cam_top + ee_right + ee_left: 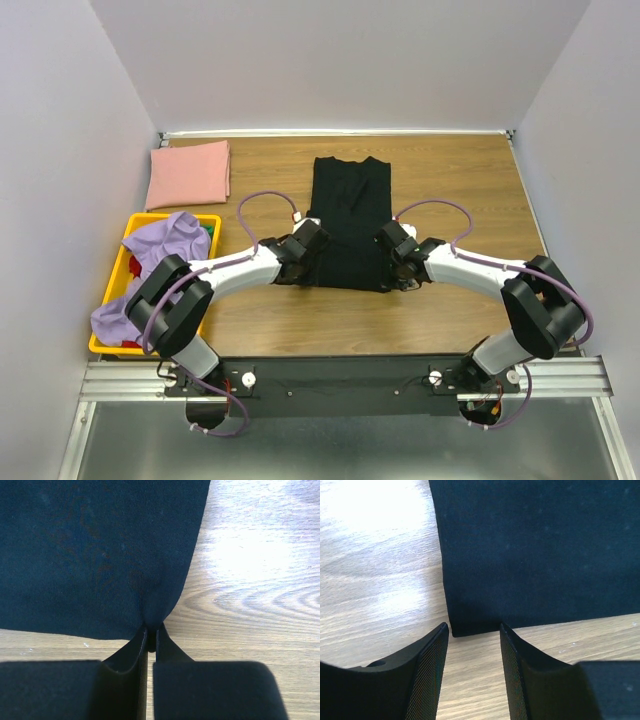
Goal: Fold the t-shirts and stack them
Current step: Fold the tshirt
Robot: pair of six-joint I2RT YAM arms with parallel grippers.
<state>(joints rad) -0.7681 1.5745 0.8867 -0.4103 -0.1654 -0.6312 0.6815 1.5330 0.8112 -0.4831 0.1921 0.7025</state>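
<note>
The black t-shirt (pixel 350 220) lies flat in the middle of the table, folded into a long strip with its neck at the far end. My left gripper (pixel 297 262) is open at its near left corner (pixel 465 627), jaws apart on either side of the corner, not touching it. My right gripper (pixel 398 268) is shut on the black shirt's near right corner (pixel 152 620), which is bunched between the jaws. The dusty pink t-shirt (pixel 189 172) lies folded at the far left. The lavender t-shirt (pixel 160 250) is crumpled in the crate.
The yellow plastic crate (pixel 134 222) stands at the left table edge, beside my left arm, with the lavender cloth hanging over its left rim. Grey walls close the table on the left, far and right sides. Bare wood (pixel 470 190) shows right of the black shirt.
</note>
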